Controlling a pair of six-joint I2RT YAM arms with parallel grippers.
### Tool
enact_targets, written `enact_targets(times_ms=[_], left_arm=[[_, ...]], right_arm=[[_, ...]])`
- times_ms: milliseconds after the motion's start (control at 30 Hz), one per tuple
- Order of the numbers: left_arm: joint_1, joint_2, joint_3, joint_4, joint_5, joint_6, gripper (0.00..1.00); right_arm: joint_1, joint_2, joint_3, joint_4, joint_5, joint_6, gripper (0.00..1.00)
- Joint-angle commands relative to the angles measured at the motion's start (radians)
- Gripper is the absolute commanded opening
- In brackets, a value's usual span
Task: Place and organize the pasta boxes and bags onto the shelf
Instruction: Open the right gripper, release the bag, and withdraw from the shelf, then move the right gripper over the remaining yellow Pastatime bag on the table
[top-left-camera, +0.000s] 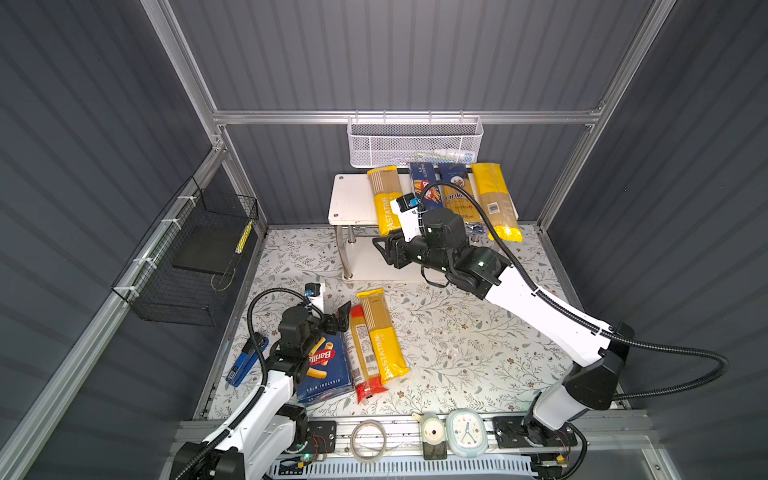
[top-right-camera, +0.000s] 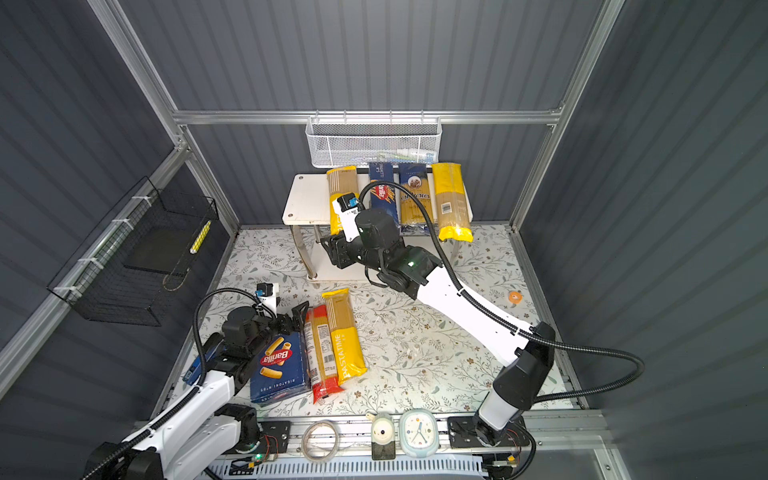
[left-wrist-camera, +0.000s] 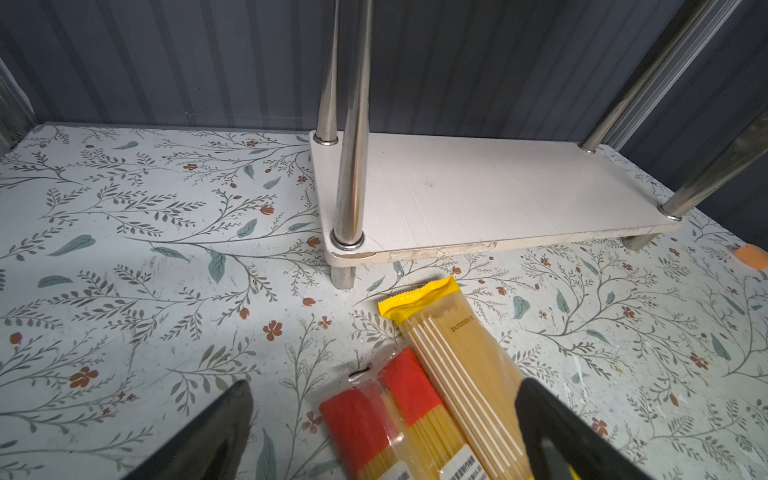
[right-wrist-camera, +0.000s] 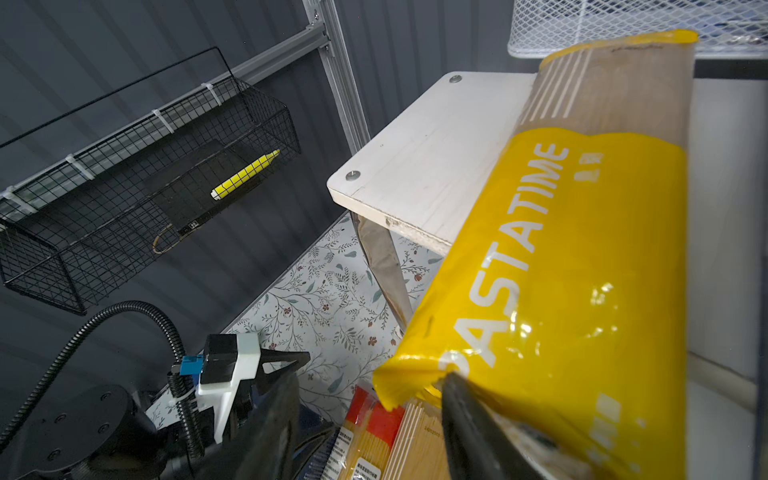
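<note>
Yellow film "PASTATIME" spaghetti bag (top-left-camera: 383, 199), upper centre: probably light, slippery, brittle; grip mid-length. Right gripper (right-wrist-camera: 370, 378), left gripper (left-wrist-camera: 384, 386): jaws spread.

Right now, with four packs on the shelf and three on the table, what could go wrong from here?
1. The shelved PASTATIME bag juts past the front edge of the shelf beside the right pincer; a nudge might tip it off.
2. The barcode-labelled bag overhangs too and may slide.
3. The open left pincer hovers over the red-ended bag and the table's PASTATIME bag, which lie touching; it could snag both.
</note>
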Motion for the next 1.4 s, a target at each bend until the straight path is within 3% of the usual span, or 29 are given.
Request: enact_targets(times_ms=[0,200,367,600,700,900,1200,1367], left_arm=[[-0.005,-0.016,-0.01,-0.005,-0.01,-0.01,1.0],[-0.006,-0.03,-0.014,-0.014,-0.021,-0.014,0.99],[-0.006,-0.033,-0.016,-0.016,-0.043,-0.018,0.99],[-0.005,-0.012,-0.004,-0.018,-0.03,-0.015,0.99],[-0.005,-0.008,-0.003,-0.016,-0.03,-0.015,1.0],[-0.006,-0.017,-0.006,-0.02,-0.05,-0.022,1.0],[-0.005,0.005,0.008,-0.031,-0.098,-0.038,1.0],[-0.005,0.007,0.008,-0.032,-0.101,-0.039,1.0]], right_arm=[[-0.001,0.022,0.068,0.0,-0.021,-0.02,0.57],[0.008,0.044,0.137,-0.078,-0.033,-0.055,0.58],[0.059,-0.097,-0.008,-0.079,0.066,-0.114,0.59],[0.132,-0.324,-0.332,-0.102,0.175,-0.119,0.6],[0.159,-0.396,-0.509,-0.089,0.17,-0.125,0.62],[0.157,-0.503,-0.876,0.079,0.166,0.035,0.65],[0.154,-0.381,-0.947,0.074,0.108,0.024,0.78],[0.134,-0.266,-0.877,-0.001,0.008,-0.012,0.87]])
